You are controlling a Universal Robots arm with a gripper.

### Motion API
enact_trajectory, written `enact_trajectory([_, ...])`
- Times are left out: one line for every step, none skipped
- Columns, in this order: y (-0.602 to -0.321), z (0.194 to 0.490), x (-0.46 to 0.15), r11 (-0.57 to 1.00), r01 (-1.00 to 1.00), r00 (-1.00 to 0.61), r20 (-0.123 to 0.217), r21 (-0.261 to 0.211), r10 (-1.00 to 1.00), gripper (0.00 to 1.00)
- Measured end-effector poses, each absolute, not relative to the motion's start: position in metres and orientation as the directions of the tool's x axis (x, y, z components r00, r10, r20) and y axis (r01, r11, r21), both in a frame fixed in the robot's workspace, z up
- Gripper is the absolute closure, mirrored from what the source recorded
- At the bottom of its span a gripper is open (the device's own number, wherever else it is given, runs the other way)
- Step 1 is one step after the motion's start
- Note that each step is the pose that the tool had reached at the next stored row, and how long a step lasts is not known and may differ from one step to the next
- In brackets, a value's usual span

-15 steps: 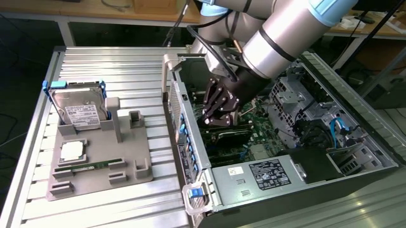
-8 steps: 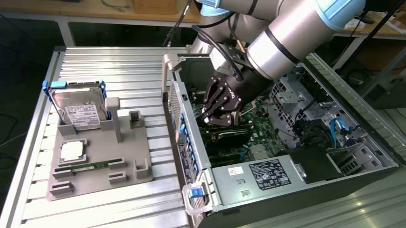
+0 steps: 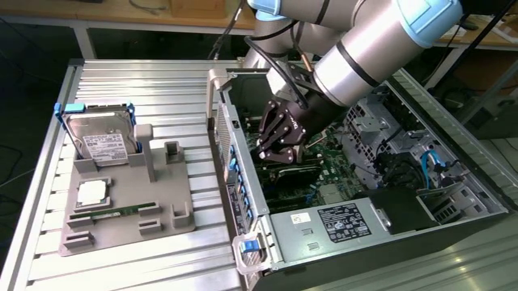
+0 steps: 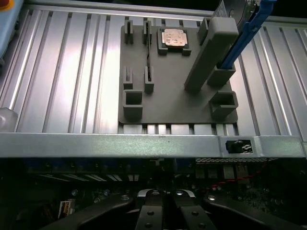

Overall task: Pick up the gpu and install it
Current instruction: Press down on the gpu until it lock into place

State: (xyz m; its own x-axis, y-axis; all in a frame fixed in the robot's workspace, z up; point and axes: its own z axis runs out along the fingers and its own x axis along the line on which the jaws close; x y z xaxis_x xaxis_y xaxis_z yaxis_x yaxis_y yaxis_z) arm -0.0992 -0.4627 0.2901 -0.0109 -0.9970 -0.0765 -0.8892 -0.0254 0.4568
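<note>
Seating the gpu in the case.
My pincer [image 3: 279, 159], clenched, presses the gpu [image 3: 301, 172] down beneath me; next needs straight, even pressure.

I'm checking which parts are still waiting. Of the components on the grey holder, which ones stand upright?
The hard drive, in its blue frame at the holder's far end, stands on edge. The processor chip lies flat; the memory stick stands on edge too.

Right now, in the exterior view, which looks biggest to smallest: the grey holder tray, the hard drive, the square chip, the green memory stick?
1. Grey holder tray
2. Hard drive
3. Square chip and green memory stick: the stick is longer but far thinner, so I won't rank them.
</note>
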Motion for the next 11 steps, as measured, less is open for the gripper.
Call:
enact_trajectory([-0.4628,0.2895,-0.0992,-0.026,-0.889,-0.011,-0.078,0.458,-0.997,0.89])
enact_trajectory([-0.4631,0.2890,-0.0990,-0.027,-0.888,-0.011,-0.080,0.460,-0.997,0.89])
enact_trajectory([-0.4635,0.2888,-0.0983,-0.029,-0.885,-0.012,-0.084,0.465,-0.996,0.89])
enact_trajectory([-0.4637,0.2887,-0.0975,-0.032,-0.882,-0.012,-0.089,0.471,-0.996,0.89])
enact_trajectory([-0.4638,0.2886,-0.0966,-0.035,-0.879,-0.013,-0.097,0.476,-0.995,0.89])
enact_trajectory([-0.4638,0.2885,-0.0956,-0.039,-0.877,-0.013,-0.104,0.479,-0.994,0.89])
enact_trajectory([-0.4638,0.2885,-0.0946,-0.041,-0.875,-0.014,-0.109,0.482,-0.994,0.89])
enact_trajectory([-0.4638,0.2883,-0.0939,-0.042,-0.874,-0.014,-0.110,0.484,-0.994,0.89])
enact_trajectory([-0.4639,0.2881,-0.0936,-0.042,-0.873,-0.014,-0.111,0.485,-0.994,0.89])
enact_trajectory([-0.4642,0.2875,-0.0935,-0.042,-0.872,-0.014,-0.111,0.487,-0.994,0.89])
enact_trajectory([-0.4646,0.2865,-0.0934,-0.042,-0.871,-0.014,-0.111,0.489,-0.994,0.89])
